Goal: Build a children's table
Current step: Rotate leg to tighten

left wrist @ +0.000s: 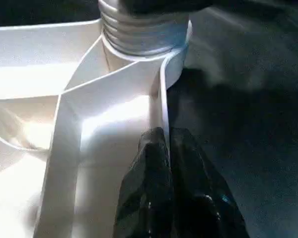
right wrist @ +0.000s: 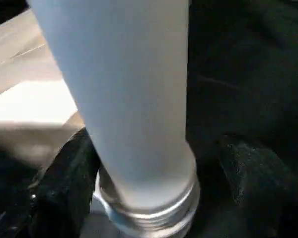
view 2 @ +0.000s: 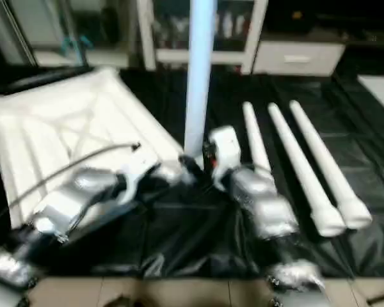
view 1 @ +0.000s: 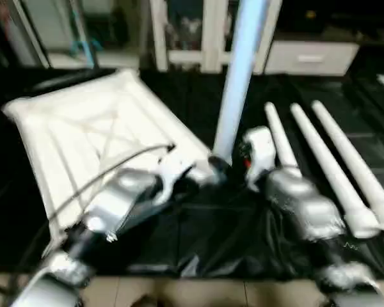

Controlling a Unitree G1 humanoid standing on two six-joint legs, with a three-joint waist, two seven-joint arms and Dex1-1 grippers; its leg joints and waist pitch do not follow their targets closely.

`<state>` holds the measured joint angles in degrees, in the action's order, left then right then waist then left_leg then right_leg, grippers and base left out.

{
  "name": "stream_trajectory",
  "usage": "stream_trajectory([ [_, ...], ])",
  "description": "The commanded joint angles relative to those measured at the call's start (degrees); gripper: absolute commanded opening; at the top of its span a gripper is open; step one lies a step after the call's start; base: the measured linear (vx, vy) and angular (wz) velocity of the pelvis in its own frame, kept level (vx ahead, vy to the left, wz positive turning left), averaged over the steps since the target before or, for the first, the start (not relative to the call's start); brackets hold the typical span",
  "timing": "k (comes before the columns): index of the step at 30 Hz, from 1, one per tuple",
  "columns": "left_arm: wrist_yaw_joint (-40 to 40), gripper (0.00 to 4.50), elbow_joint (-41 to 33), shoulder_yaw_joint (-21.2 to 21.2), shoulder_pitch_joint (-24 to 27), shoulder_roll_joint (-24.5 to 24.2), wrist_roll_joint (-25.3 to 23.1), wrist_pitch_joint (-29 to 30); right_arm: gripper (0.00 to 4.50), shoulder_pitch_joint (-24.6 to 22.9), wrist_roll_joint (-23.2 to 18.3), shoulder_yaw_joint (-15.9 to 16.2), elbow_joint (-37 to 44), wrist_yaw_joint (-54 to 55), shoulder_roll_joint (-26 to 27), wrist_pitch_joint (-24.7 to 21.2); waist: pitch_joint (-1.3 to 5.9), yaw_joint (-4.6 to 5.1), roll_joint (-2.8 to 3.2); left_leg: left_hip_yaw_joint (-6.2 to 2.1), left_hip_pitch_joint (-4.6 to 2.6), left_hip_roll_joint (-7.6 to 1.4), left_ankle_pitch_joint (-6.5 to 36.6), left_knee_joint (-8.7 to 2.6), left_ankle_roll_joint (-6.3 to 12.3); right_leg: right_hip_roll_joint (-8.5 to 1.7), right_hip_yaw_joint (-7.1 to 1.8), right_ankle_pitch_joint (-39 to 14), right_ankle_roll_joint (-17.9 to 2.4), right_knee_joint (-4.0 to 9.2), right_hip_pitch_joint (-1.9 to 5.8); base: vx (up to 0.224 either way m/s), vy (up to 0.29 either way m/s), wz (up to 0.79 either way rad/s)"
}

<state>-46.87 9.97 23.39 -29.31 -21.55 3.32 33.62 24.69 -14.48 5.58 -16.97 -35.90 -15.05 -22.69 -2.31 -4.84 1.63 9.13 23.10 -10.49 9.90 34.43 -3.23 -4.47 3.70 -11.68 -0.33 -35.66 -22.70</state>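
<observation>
Head views: tabletop (view 1: 89, 141) lies ribs-up on the black table (view 1: 198, 230); one leg (view 1: 238, 77) stands upright in the near corner socket nearest the arms; three spare legs (view 1: 333, 166) lie side by side on the robot's right, well apart from the tabletop.
Left wrist view: left claw (left wrist: 168, 144) is closed, pinching the thin rim (left wrist: 164, 99) of the tabletop just beside the socket (left wrist: 144, 54); leg threads show above the socket, so the leg judged not yet fully seated.
Right wrist view: right claw (right wrist: 156, 168) straddles the leg's base, fingers (right wrist: 64, 173) spread apart on either side and not pressing it; threads (right wrist: 149, 210) visible below.
Step in hand: screwing the leg home, probably between turns.
Technique: keep the leg vertical, re-grip low near the threads, hold the rim steady against twisting.
</observation>
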Motion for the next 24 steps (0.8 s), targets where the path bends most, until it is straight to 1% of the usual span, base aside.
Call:
stream_trajectory([
  [1,-4.68,0.00,-3.50,2.04,0.26,-1.00,0.97,-1.07,3.87,-1.04,-1.18,0.69,4.32,-5.40,-3.22,-1.29,3.35,0.30,-0.08,-0.12,-1.97,-2.59,11.65,-4.35,1.42,-3.44,-2.57,-5.41,-11.50,4.14,2.53,0.000,0.000,0.00],
  [2,-5.28,0.00,-3.85,2.14,0.41,-1.29,1.14,-1.06,3.87,-1.33,-1.36,0.85,4.96,-6.29,-3.92,-1.48,3.34,0.14,-0.11,-0.08,-2.05,-2.68,12.11,-4.45,1.14,-3.49,-2.58,-6.30,-11.27,4.23,2.56,0.000,0.000,0.00],
  [3,-6.89,0.00,-4.67,2.60,0.76,-2.10,1.43,-1.45,3.87,-1.94,-1.66,1.17,6.23,-8.49,-5.71,-2.02,3.26,0.13,-0.28,0.20,-2.08,-2.74,12.37,-4.47,0.75,-3.44,-2.65,-7.18,-11.03,4.28,2.30,0.000,0.000,0.00],
  [4,-8.54,0.00,-5.56,3.18,1.06,-2.97,1.78,-1.63,3.87,-2.63,-1.88,1.77,7.49,-11.53,-8.07,-2.28,3.32,0.00,-0.29,0.23,-2.11,-2.79,12.71,-4.45,0.47,-3.53,-2.66,-7.92,-10.77,4.33,2.41,0.000,0.000,0.00],
  [6,-9.78,0.00,-6.19,3.69,1.23,-3.64,2.07,-1.52,3.87,-3.11,-2.08,2.33,8.35,-13.93,-9.85,-2.52,3.32,0.09,-0.34,0.24,-1.86,-2.76,11.95,-4.47,0.60,-3.46,-2.66,-7.29,-10.62,4.18,2.50,0.000,0.000,0.00],
  [7,-11.11,0.00,-6.81,4.42,1.27,-4.37,2.25,-1.46,3.87,-3.63,-2.24,3.20,9.25,-16.84,-12.03,-2.68,3.34,0.01,-0.43,0.32,-1.94,-2.74,11.63,-4.33,0.77,-3.49,-2.70,-7.07,-10.66,4.17,2.39,0.000,0.000,0.00],
  [8,-11.90,0.00,-6.97,4.89,1.17,-4.70,2.21,-1.57,3.87,-3.75,-1.89,3.97,9.30,-18.19,-12.99,-2.47,3.40,-0.02,-0.48,0.35,-1.93,-2.71,11.39,-4.22,1.10,-3.53,-2.71,-6.87,-10.79,4.19,2.43,0.000,0.000,0.00],
  [9,-11.90,0.00,-6.97,4.89,1.17,-4.70,2.21,-1.57,3.87,-3.75,-1.89,3.97,9.30,-18.19,-12.99,-2.47,3.40,-0.02,-0.48,0.35,-1.93,-2.71,11.39,-4.22,1.10,-3.53,-2.71,-6.87,-10.79,4.19,2.43,0.000,0.000,0.00],
  [10,-12.62,0.00,-6.92,5.25,0.98,-4.85,2.02,-1.95,3.87,-3.77,-0.85,5.35,8.78,-19.86,-13.88,-1.93,3.33,0.04,-0.24,0.38,-1.77,-2.59,10.82,-4.13,1.43,-3.55,-2.73,-6.83,-11.06,4.20,2.36,0.000,0.000,0.00],
  [11,-12.74,0.00,-6.86,5.31,0.90,-4.82,1.93,-2.08,3.87,-3.74,-0.43,5.79,8.48,-20.24,-14.06,-1.67,3.36,0.11,-0.42,0.39,-1.78,-2.60,11.10,-4.12,1.32,-3.51,-2.67,-7.45,-11.09,4.31,2.38,0.000,0.000,0.00],
  [12,-12.80,0.00,-6.74,5.35,0.80,-4.75,1.84,-2.15,3.87,-3.67,0.07,6.20,8.02,-20.37,-14.13,-1.24,3.35,0.09,-0.08,0.36,-1.87,-2.61,11.21,-4.10,1.20,-3.51,-2.71,-7.66,-11.27,4.29,2.31,0.000,0.000,0.00],
  [13,-12.85,0.00,-6.62,5.38,0.71,-4.69,1.76,-2.21,3.87,-3.60,0.54,6.59,7.60,-20.49,-14.19,-0.83,3.35,0.09,-0.08,0.36,-1.87,-2.61,11.21,-4.10,1.20,-3.51,-2.71,-7.66,-11.27,4.29,2.31,0.000,0.000,0.00],
  [15,-12.86,0.00,-6.03,5.53,0.29,-4.32,1.41,-2.45,3.87,-3.16,2.16,7.77,5.98,-20.62,-14.25,0.59,3.39,0.21,-0.27,0.36,-1.90,-2.62,11.88,-4.10,0.82,-3.43,-2.67,-7.93,-11.54,4.35,2.33,0.000,0.000,0.00],
  [16,-12.86,0.00,-6.00,5.54,0.28,-4.31,1.40,-2.47,3.87,-3.13,2.22,7.81,5.91,-20.61,-14.24,0.65,3.38,0.22,-0.24,0.32,-1.89,-2.64,11.77,-4.12,0.76,-3.41,-2.65,-7.79,-11.60,4.30,2.33,0.000,0.000,0.00],
  [17,-12.83,0.00,-5.59,5.66,0.13,-4.17,1.24,-2.81,3.87,-2.57,3.21,8.48,4.51,-20.50,-14.09,1.69,3.43,0.29,-0.28,0.34,-1.86,-2.60,11.53,-4.08,0.77,-3.37,-2.62,-7.32,-11.77,4.26,2.35,0.000,0.000,0.00],
  [19,-12.85,0.00,-5.53,5.67,0.14,-4.17,1.21,-2.90,3.87,-2.41,3.39,8.61,4.19,-20.53,-14.05,1.90,3.46,0.29,-0.29,0.37,-1.91,-2.59,11.24,-4.03,0.99,-3.31,-2.64,-6.55,-12.00,4.21,2.36,0.000,0.000,0.00],
  [20,-12.70,0.00,-5.29,5.57,0.25,-4.15,1.05,-3.22,3.87,-1.72,3.56,8.73,3.17,-20.61,-13.54,2.17,3.51,0.24,-0.46,0.38,-1.87,-2.61,10.67,-3.97,1.35,-3.34,-2.62,-5.63,-12.22,4.07,2.43,0.000,0.000,0.00],
  [21,-12.70,0.00,-5.29,5.57,0.25,-4.15,1.05,-3.22,3.87,-1.72,3.56,8.73,3.17,-20.61,-13.54,2.17,3.50,0.25,-0.43,0.37,-1.82,-2.58,10.68,-3.95,1.45,-3.36,-2.62,-5.65,-12.31,4.05,2.45,0.000,0.000,0.00],
  [22,-12.61,0.00,-5.28,5.45,0.37,-4.15,0.90,-3.31,3.87,-1.05,3.08,8.40,2.47,-20.74,-12.75,1.93,3.49,0.29,-0.54,0.43,-1.83,-2.55,10.76,-3.92,1.65,-3.38,-2.62,-6.01,-12.33,4.12,2.43,0.000,0.000,0.00],
  [23,-12.61,0.00,-5.35,5.43,0.42,-4.17,0.88,-3.30,3.62,-0.91,2.86,8.27,2.36,-20.79,-12.51,1.80,3.45,0.28,-0.44,0.39,-1.82,-2.59,10.90,-3.96,1.66,-3.41,-2.61,-6.61,-12.31,4.17,2.43,0.000,0.000,0.00],
  [24,-12.61,0.00,-5.47,5.42,0.52,-4.23,0.88,-3.30,3.54,-0.91,2.70,8.21,2.42,-20.81,-12.39,1.70,3.44,0.25,-0.53,0.40,-1.91,-2.64,11.17,-3.98,1.53,-3.40,-2.63,-7.04,-12.20,4.19,2.40,0.000,0.000,0.00],
])
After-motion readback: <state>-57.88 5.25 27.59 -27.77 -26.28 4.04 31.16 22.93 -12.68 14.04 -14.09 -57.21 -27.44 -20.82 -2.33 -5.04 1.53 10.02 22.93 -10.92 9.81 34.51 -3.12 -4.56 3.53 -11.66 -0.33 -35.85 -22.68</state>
